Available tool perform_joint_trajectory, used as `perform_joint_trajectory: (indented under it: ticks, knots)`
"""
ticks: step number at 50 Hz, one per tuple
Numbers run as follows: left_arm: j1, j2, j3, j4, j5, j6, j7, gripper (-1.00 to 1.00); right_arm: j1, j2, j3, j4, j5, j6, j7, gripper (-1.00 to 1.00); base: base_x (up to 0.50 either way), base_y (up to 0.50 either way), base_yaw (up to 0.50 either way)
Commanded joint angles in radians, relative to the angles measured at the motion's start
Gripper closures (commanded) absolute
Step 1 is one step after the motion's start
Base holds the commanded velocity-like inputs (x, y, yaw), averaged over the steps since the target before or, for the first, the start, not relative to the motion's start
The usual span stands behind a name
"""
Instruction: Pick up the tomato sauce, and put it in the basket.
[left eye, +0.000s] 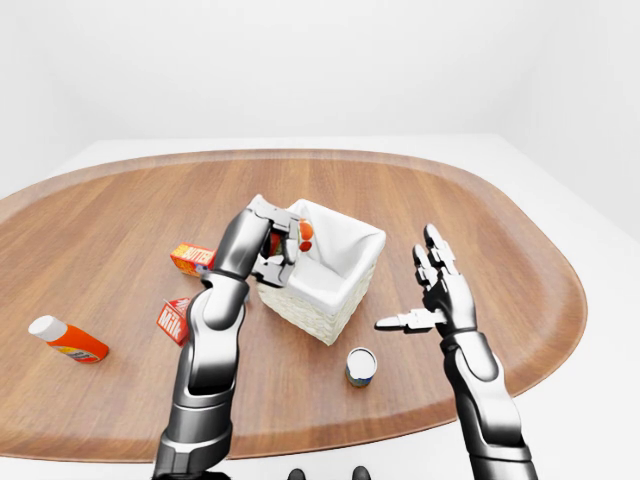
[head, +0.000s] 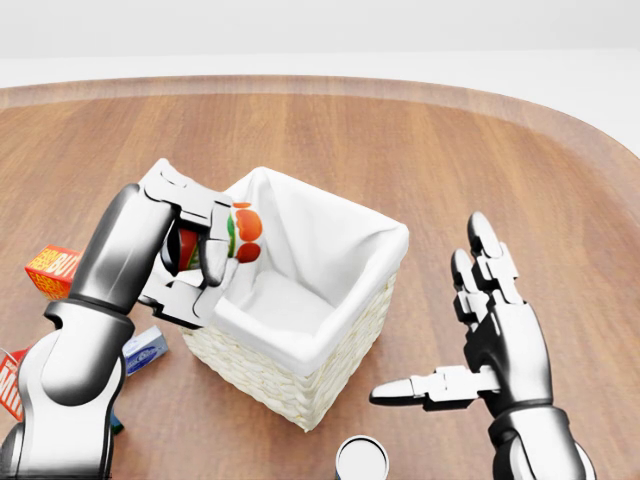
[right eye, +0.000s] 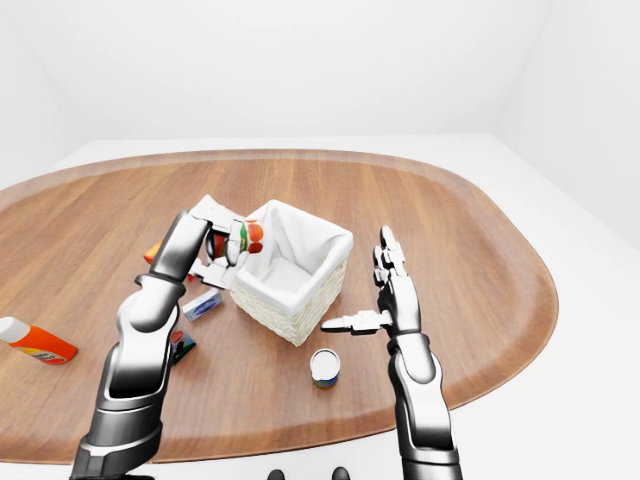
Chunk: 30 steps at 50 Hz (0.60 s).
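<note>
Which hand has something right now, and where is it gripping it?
The left hand holds the tomato sauce can, fingers wrapped around its side, at the basket rim. The right hand is open and empty.

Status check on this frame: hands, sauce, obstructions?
Left hand shut on tomato sauce, held at basket rim. Right hand open, empty. Nothing blocking the basket opening.

The basket (head: 340, 330) mouth lies open; a small can (head: 360, 458) stands near its lower corner, other items to its left

Tomato sauce (head: 240, 234): red-and-green labelled can, tipped sideways above the left rim of the white-lined wicker basket (head: 330, 340).
</note>
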<state>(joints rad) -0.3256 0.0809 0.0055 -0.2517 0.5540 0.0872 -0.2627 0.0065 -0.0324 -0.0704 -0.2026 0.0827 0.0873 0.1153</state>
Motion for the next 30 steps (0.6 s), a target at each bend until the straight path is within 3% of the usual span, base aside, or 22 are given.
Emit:
perform_joint_trajectory:
  ticks: [1,20,21,30]
  knots:
    - [-0.111,0.012,0.002,0.163,-0.009,0.000,0.063,1.00,-0.001,0.000,0.000,0.004,-0.001,0.000,-0.001,-1.00,0.00,0.00,0.00]
    - [-0.337,0.039,0.006,0.614,-0.019,-0.001,0.173,1.00,0.002,0.000,0.000,-0.002,-0.001,0.000,0.000,-1.00,0.00,0.00,0.00]
    - [-0.351,0.041,0.003,0.652,-0.017,-0.020,0.184,1.00,0.002,0.001,0.000,0.001,-0.002,0.000,0.000,-1.00,0.00,0.00,0.00]
    - [-0.413,0.036,-0.004,0.794,-0.020,-0.077,0.216,1.00,0.002,0.001,0.001,0.002,-0.002,0.000,-0.001,-1.00,0.00,0.00,0.00]
